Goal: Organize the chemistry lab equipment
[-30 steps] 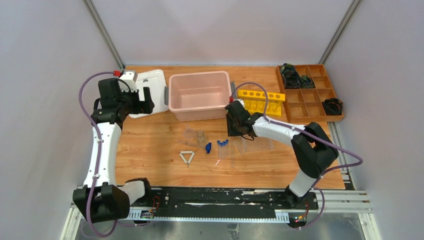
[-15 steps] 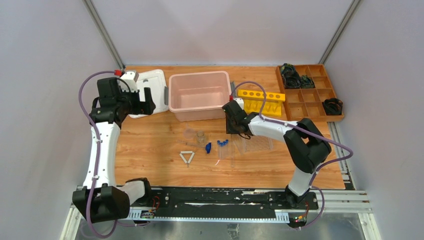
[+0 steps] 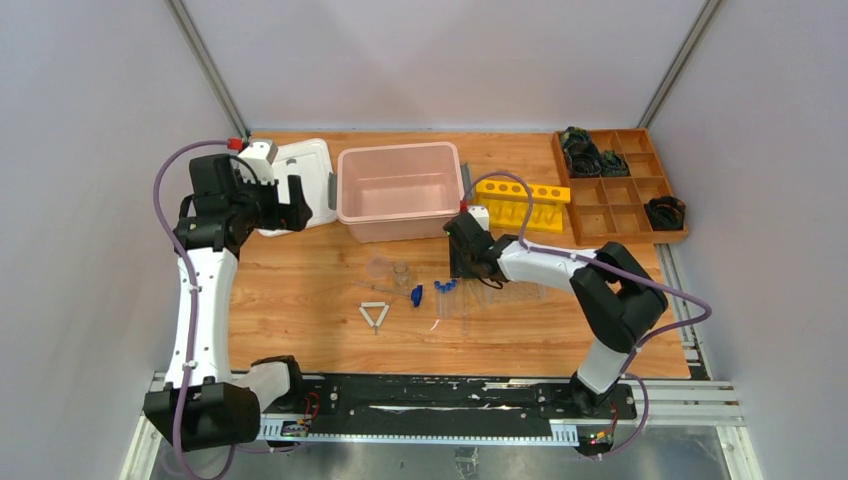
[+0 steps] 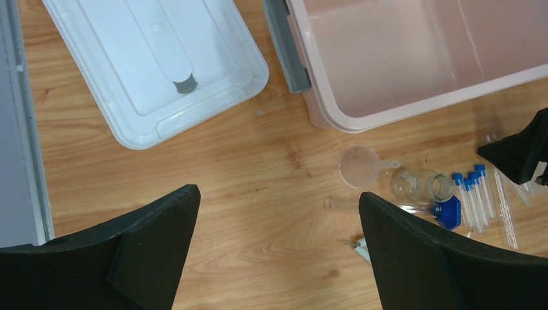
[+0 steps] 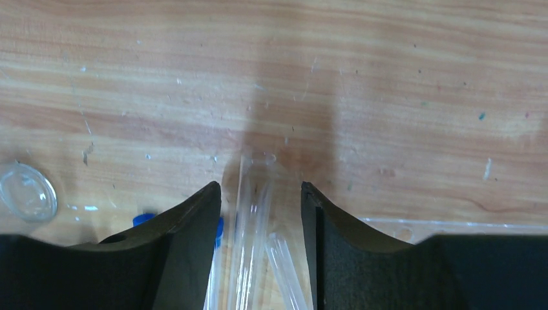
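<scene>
From above, the left gripper (image 3: 293, 207) hangs over the near edge of a white lid (image 3: 305, 165) at the far left of the wooden table (image 3: 300, 330), its jaws spread wide with nothing between them. A pink bin (image 3: 400, 192) sits beside the lid, with a yellow rack (image 3: 520, 203) and a wooden compartment box (image 3: 620, 190) further right. The right gripper (image 3: 466, 272) is low over the middle of the table, at the far end of a row of tubes with blue caps (image 3: 447, 292). A clear tray (image 3: 520, 292) lies just right of the tubes. To their left are a clear measuring cylinder with a blue base (image 3: 417, 295), a glass beaker (image 3: 402, 275), a funnel (image 3: 378, 266) and a white triangle (image 3: 375, 313).

The left wrist camera shows the left gripper (image 4: 278, 197) with both fingers (image 4: 148, 252) far apart above bare wood. Beyond them are the lid (image 4: 155, 71), the bin (image 4: 400, 58), the funnel (image 4: 358, 166), the beaker (image 4: 413, 185), the capped tubes (image 4: 472, 194) and the measuring cylinder (image 4: 447, 210). The dark right gripper (image 4: 520, 152) enters at the right edge.

The right wrist camera shows the right gripper (image 5: 260, 190) close to the table, its fingers (image 5: 187, 245) parted on either side of clear tubes (image 5: 252, 219) lying on the wood. The jaws are not pressed on them. A round clear piece (image 5: 26, 190) lies at the left.
</scene>
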{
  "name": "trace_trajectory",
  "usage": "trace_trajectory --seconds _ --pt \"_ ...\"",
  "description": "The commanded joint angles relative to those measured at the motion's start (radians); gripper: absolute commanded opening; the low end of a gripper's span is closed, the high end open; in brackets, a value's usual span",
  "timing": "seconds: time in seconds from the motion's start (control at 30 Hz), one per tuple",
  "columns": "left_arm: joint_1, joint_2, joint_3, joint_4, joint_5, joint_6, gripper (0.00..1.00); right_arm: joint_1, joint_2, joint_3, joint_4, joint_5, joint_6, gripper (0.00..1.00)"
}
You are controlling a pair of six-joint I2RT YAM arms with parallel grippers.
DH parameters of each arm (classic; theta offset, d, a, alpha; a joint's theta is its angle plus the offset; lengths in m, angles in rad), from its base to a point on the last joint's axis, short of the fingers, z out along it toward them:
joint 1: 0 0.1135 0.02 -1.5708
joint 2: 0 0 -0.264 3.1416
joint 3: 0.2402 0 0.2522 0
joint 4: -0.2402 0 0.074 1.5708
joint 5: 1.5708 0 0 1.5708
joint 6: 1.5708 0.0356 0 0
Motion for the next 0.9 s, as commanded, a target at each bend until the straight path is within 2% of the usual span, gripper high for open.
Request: trace_trajectory --seconds 0.0,0.37,0.87 --pt "0.005 -0.030 0.023 -0.013 0.030 -0.003 1.00 0.030 -0.077 -0.045 -0.010 0.056 0.011 0.54" --pt "0.005 -0.058 0.037 -0.031 0.038 0.005 1.00 0.049 -0.050 -0.051 0.019 0.056 0.015 0.44" --pt "0.005 -0.074 0.053 -0.033 0.105 0.003 1.00 0.086 -0.004 -0.069 0.036 0.143 0.075 0.32"
